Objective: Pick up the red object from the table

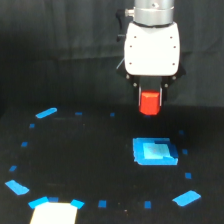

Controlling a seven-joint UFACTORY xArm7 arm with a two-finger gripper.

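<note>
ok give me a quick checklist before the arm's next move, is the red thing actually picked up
1. Red object sits between the gripper fingers: ok.
2. Red object off the table: ok, it seems to hang above the black surface, higher in the picture than the blue square piece.
3. Grip firm: cannot tell; the fingers' contact is blurred, and only the block's upper part is between them.
4. Block level in the gripper: ok, it looks upright, not tilted.
5. Room below for a move: ok, nothing touches the block's underside.
6. Nearest obstacle: the blue square piece lies lower in the picture; true gap cannot tell from one view.
</note>
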